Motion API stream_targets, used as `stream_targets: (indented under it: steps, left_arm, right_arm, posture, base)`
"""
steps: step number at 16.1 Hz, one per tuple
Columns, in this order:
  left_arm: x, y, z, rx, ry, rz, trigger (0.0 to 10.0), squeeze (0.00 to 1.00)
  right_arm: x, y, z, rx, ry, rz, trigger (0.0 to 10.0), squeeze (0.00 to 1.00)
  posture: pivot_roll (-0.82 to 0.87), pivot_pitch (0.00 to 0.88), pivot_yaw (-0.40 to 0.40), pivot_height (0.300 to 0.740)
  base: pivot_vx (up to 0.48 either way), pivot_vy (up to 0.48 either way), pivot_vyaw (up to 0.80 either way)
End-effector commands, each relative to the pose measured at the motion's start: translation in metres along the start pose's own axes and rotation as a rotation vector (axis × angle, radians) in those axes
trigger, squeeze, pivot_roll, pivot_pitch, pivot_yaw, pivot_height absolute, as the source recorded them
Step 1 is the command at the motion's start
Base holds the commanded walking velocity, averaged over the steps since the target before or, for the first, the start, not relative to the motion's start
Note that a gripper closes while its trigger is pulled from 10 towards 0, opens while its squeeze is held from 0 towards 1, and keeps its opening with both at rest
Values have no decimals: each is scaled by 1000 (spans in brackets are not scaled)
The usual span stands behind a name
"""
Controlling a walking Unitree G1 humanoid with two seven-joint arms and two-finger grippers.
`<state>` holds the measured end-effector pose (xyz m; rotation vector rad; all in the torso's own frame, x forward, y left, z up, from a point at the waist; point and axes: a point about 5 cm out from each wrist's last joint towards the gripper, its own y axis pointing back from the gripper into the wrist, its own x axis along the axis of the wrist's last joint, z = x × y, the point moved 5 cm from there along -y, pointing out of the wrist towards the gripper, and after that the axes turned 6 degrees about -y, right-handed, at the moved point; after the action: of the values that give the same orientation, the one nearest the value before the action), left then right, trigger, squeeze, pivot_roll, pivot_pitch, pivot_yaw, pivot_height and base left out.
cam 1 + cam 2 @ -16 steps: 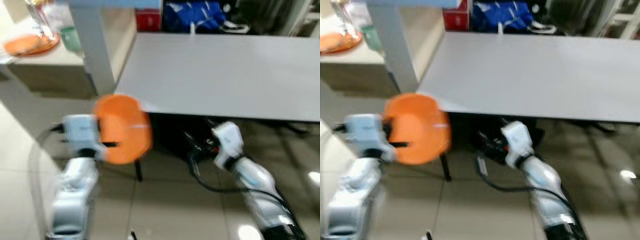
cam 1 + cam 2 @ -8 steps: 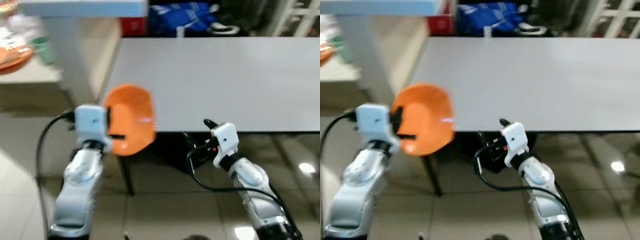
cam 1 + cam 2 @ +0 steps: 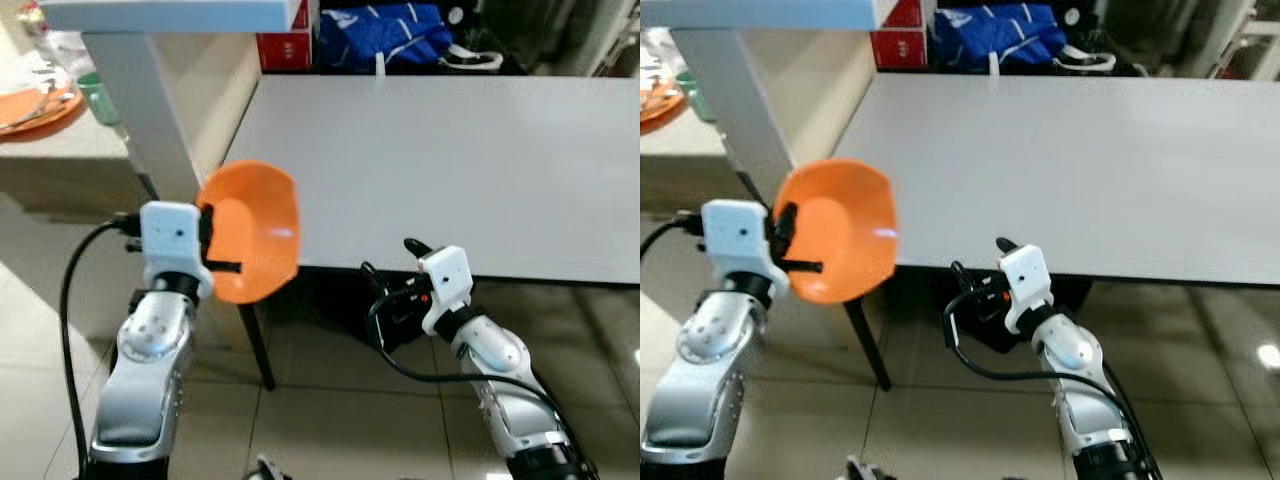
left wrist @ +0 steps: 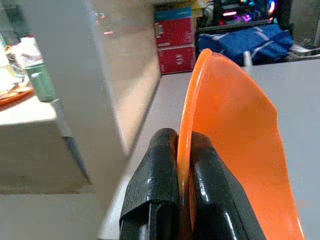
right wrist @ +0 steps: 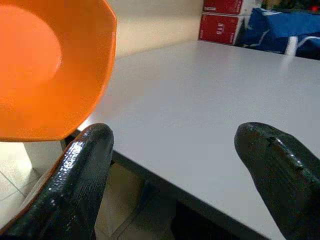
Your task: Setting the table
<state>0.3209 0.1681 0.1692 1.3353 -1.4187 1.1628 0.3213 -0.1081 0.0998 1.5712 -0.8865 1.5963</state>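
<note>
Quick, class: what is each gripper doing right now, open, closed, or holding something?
Left gripper: closed on the rim of the orange bowl.
Right gripper: open, holding nothing, at the near edge of the grey table.

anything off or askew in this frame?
One thing: the orange bowl is tipped on its side, pinched by its rim in the left gripper, just off the near left corner of the grey table, not yet set down. The right gripper is open at the table edge. No spills or damage visible.
</note>
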Motion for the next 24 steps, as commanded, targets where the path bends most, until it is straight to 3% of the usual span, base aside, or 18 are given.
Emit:
stream_targets:
  steps: [1,11,24]
  left_arm:
    - [9,-2,8,-26,4,34,0,0]
    - [0,-1,0,12,25,-9,0,0]
    - [-2,-2,-2,22,18,-17,0,0]
  right_arm:
    - [2,1,5,-18,2,7,10000,0]
    - [2,5,6,-17,3,3,10000,0]
    - [-3,7,4,-16,7,-12,10000,0]
  posture:
    - [-67,48,60,740]
    - [-84,56,45,740]
    - [-86,52,44,740]
  base:
    - [0,-454,0]
    - [0,-447,0]
    - [258,-400,0]
